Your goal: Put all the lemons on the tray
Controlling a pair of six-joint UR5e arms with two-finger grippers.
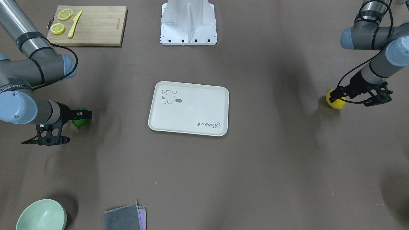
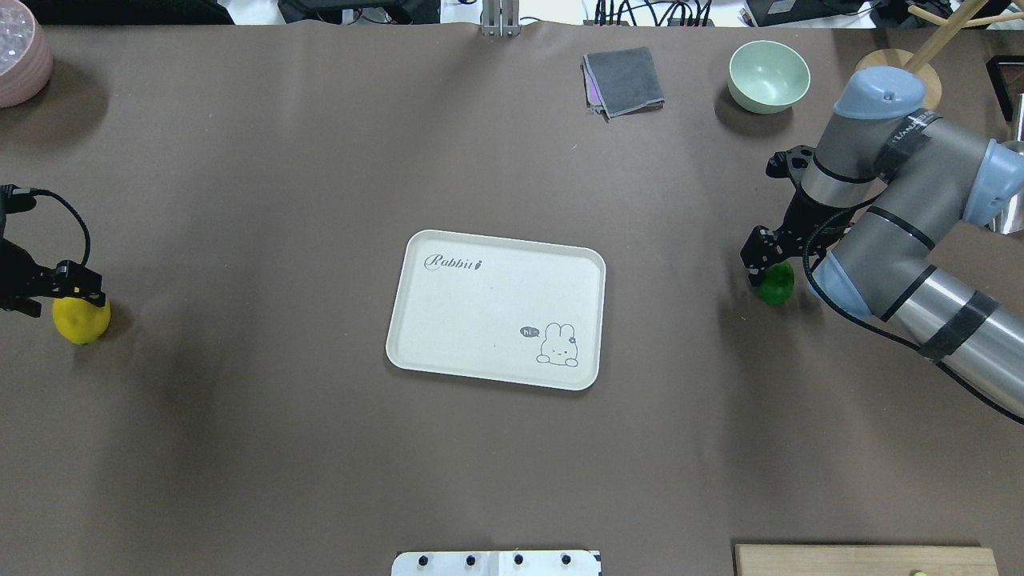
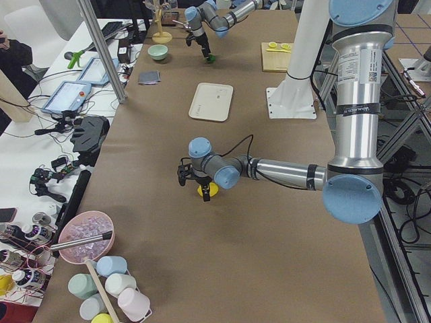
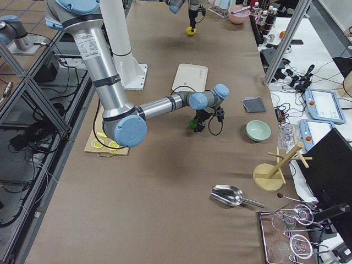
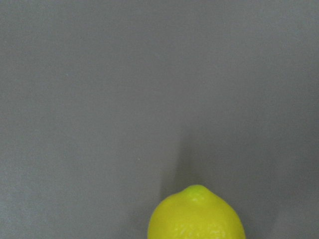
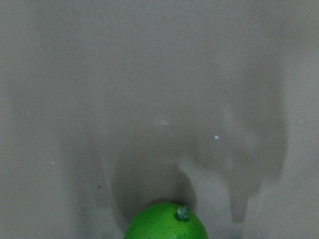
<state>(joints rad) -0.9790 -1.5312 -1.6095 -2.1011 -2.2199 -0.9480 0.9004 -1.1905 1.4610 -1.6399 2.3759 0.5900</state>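
The cream-white tray (image 1: 191, 110) with the rabbit drawing lies bare at the table's middle, also in the overhead view (image 2: 496, 308). The yellow lemon (image 2: 82, 320) sits at table level on the far left of the overhead view. My left gripper (image 2: 74, 286) is down on it, fingers wide open; the front view shows the same (image 1: 336, 97). The green lemon (image 2: 776, 284) is at the right. My right gripper (image 2: 766, 260) is just starting to close on it. Each wrist view shows only its lemon's top, yellow (image 5: 197, 219) and green (image 6: 167, 221).
A wooden cutting board (image 1: 96, 27) with lemon slices (image 1: 57, 28) and a yellow knife (image 1: 74, 24) lies near the robot's base (image 1: 188, 24). A pale green bowl (image 2: 768, 76) and a folded grey cloth (image 2: 624, 80) are at the far edge.
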